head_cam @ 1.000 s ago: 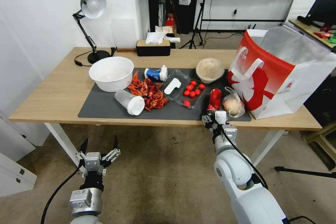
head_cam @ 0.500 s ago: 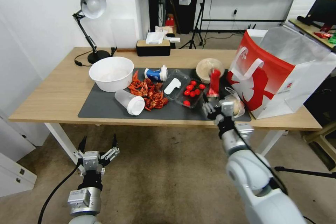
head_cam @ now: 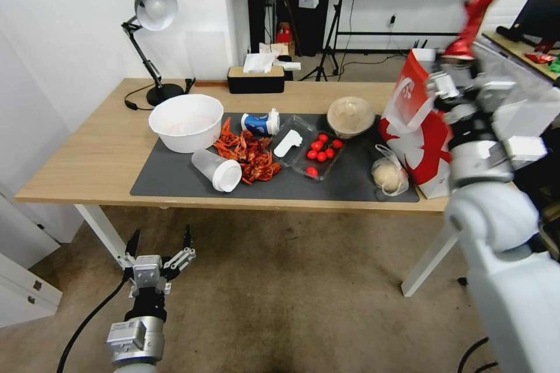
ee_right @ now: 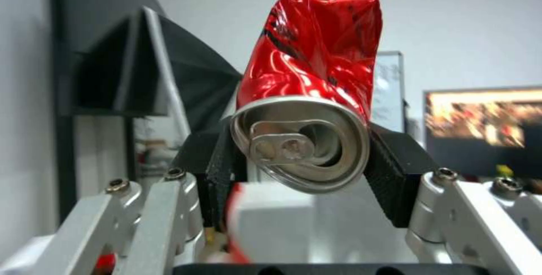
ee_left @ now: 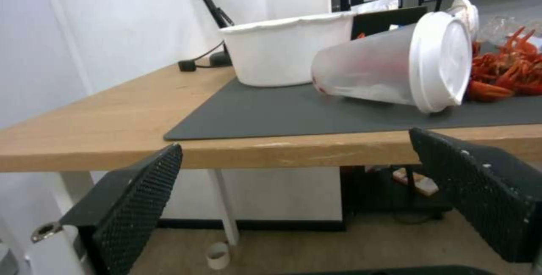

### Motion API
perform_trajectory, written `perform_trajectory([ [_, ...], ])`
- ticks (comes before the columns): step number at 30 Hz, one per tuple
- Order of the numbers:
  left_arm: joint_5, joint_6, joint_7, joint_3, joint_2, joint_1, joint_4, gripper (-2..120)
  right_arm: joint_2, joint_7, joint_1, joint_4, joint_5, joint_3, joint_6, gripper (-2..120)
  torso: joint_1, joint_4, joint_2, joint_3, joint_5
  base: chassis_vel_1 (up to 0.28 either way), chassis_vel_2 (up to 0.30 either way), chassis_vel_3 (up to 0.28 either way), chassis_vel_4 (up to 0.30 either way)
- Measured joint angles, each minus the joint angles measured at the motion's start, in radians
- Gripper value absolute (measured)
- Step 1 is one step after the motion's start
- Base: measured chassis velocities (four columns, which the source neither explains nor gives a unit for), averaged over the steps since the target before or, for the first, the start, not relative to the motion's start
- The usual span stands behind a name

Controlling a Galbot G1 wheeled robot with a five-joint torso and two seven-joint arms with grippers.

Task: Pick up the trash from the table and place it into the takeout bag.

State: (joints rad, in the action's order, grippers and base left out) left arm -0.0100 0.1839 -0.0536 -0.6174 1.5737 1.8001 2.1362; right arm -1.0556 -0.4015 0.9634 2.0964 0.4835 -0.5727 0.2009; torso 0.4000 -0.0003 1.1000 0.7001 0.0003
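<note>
Two arms are in the head view, and only one is working. The right gripper [head_cam: 461,67] is raised high over the near-left corner of the takeout bag [head_cam: 423,128], which stands at the right end of the table [head_cam: 87,151], and it holds the crushed red can [head_cam: 472,17] upright above the bag's open top. The right wrist view gives what the head view cannot: the two black pads [ee_right: 217,169] press the can [ee_right: 308,97] from both sides at its silver end (the pull tab faces the camera), and the red crumpled body stands out beyond the jaws. The left gripper [head_cam: 157,247] hangs low before the near edge of the table, its jaws spread wide on nothing. Its wrist view looks along the table edge at the translucent white-lidded cup [ee_left: 395,61], lying on its side on the dark mat [ee_left: 271,114].
</note>
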Motion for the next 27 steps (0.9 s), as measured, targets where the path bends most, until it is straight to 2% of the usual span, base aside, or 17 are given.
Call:
perform_trajectory([
  [6,-0.001,-0.003,0.001,0.015,0.007,0.003,0.001,100,-0.004,-0.047,-0.020,-0.054,0.035,0.010,0.030,49,0.000,0.0004,0.000,0.000,0.0000,0.000,0.000,0.000,0.000],
  [9,-0.002,-0.003,0.002,0.015,0.007,0.007,0.001,100,-0.007,-0.061,-0.018,-0.053,0.056,0.011,0.052,54,0.000,0.0002,0.000,0.000,-0.0005,0.000,0.000,0.000,0.000],
  [10,-0.002,-0.002,0.002,0.012,0.007,0.009,0.001,100,-0.009,-0.066,-0.018,-0.053,0.061,0.012,0.059,61,0.000,0.0003,0.000,0.000,-0.0003,0.000,0.000,0.000,0.000],
  [11,-0.002,-0.002,0.002,0.012,0.007,0.009,0.001,100,-0.009,-0.066,-0.018,-0.053,0.061,0.012,0.059,61,0.000,0.0003,0.000,0.000,-0.0003,0.000,0.000,0.000,0.000],
  [14,-0.003,-0.001,0.002,0.007,0.006,0.016,0.005,100,-0.013,-0.072,-0.019,-0.051,0.066,0.016,0.068,76,0.000,0.0003,0.000,0.000,-0.0003,0.000,0.000,0.000,0.000],
  [15,-0.003,-0.001,0.002,0.007,0.006,0.016,0.005,100,-0.013,-0.072,-0.019,-0.051,0.066,0.016,0.068,76,0.000,0.0003,0.000,0.000,-0.0003,0.000,0.000,0.000,0.000],
  [18,-0.003,0.000,0.002,0.003,0.004,0.019,0.007,100,-0.015,-0.072,-0.020,-0.048,0.071,0.016,0.071,92,0.000,0.0003,0.000,0.000,-0.0004,0.000,0.000,0.000,0.000],
  [21,-0.003,0.000,0.002,0.003,0.004,0.020,0.012,100,-0.014,-0.071,-0.015,-0.039,0.082,0.016,0.072,99,0.000,0.0003,0.000,0.000,-0.0003,0.000,0.000,0.000,0.000],
  [27,-0.003,0.000,0.003,0.003,0.005,0.021,0.018,100,-0.009,-0.057,-0.012,-0.016,0.096,0.011,0.073,100,0.000,0.0003,0.000,0.000,-0.0003,0.000,0.000,0.000,0.000],
])
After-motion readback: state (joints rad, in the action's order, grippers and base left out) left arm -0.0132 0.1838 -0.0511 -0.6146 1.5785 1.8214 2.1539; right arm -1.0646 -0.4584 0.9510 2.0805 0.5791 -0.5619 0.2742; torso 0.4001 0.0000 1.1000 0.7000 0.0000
